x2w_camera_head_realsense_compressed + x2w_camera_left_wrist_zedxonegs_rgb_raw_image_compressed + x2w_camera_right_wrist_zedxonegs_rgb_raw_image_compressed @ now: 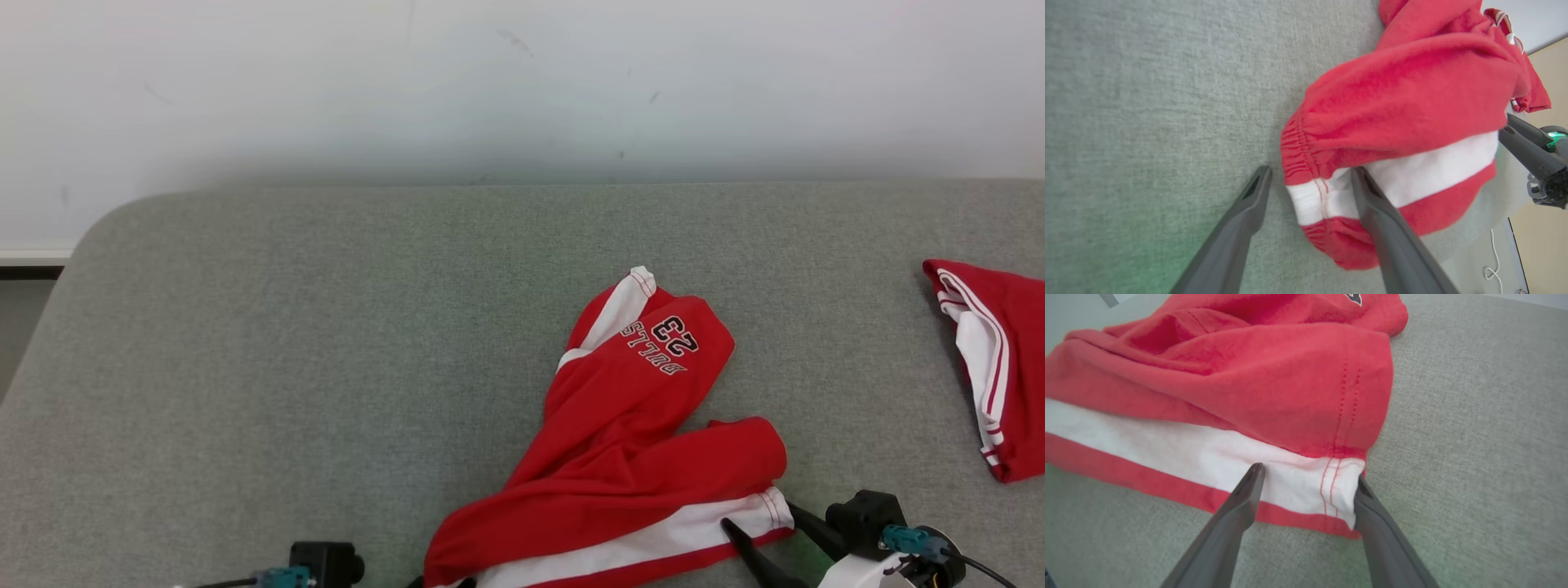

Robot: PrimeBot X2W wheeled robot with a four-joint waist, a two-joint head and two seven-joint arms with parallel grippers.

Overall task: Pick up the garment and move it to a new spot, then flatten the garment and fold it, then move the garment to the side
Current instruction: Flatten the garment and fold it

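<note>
Two spread pairs of fingers, left (1310,177) and right (1306,475), straddle opposite ends of the red garment's (629,441) white-striped edge.

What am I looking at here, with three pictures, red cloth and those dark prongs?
It is a two-armed robot, seen through its own cameras. The wide picture comes from a camera on its head, looking down at a grey padded surface. On it lies a crumpled pair of red shorts with white stripes and the print "BULLS 23". A second red and white garment lies apart at the right edge.

The other two pictures come from cameras on the wrists, each looking along that arm's two dark fingers. The left gripper is open at the gathered waistband end; the right gripper is open around the hem corner at the other end. Neither has closed, so nothing is held yet.
</note>
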